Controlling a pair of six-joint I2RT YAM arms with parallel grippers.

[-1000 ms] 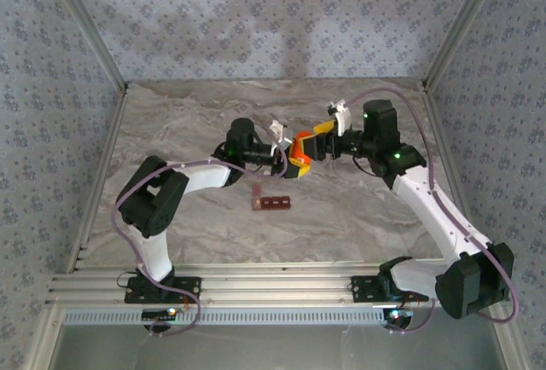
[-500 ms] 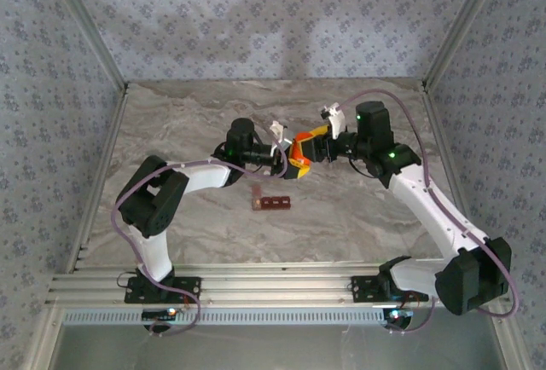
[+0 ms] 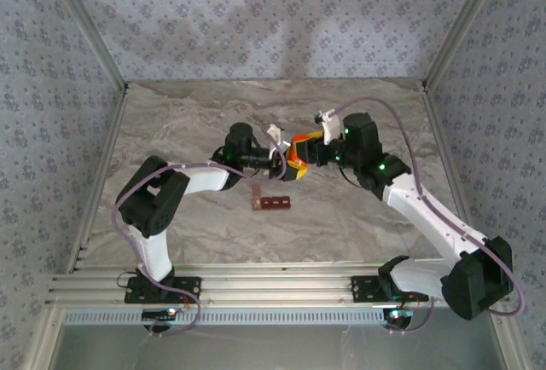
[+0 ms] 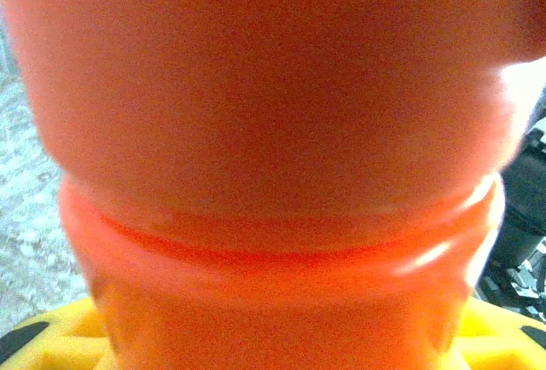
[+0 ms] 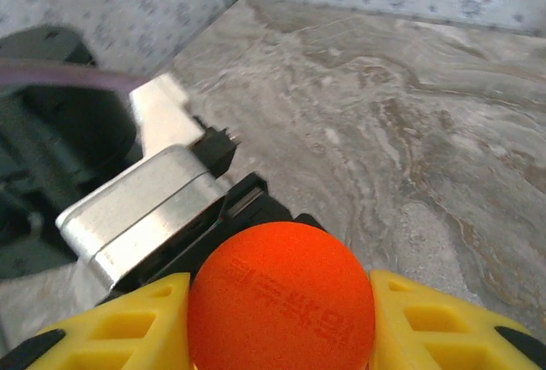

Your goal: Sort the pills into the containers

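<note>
Low-centre in the overhead frame, the containers (image 3: 271, 204) lie on the desk (image 3: 341, 227). Just above, mid-frame, the left jaws pinch the orange bottle (image 4: 273, 114) by its body; the right jaws press either side of its cap (image 5: 281, 297). A good uncapping likely needs a steady left hold, a square twist, mouth kept up.

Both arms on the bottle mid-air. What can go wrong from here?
1. The right gripper pinches the round cap; a twist may slip on it.
2. The orange bottle hangs above the table in the left gripper, off to one side of the containers; if the cap pops free, any pills inside may scatter.
</note>
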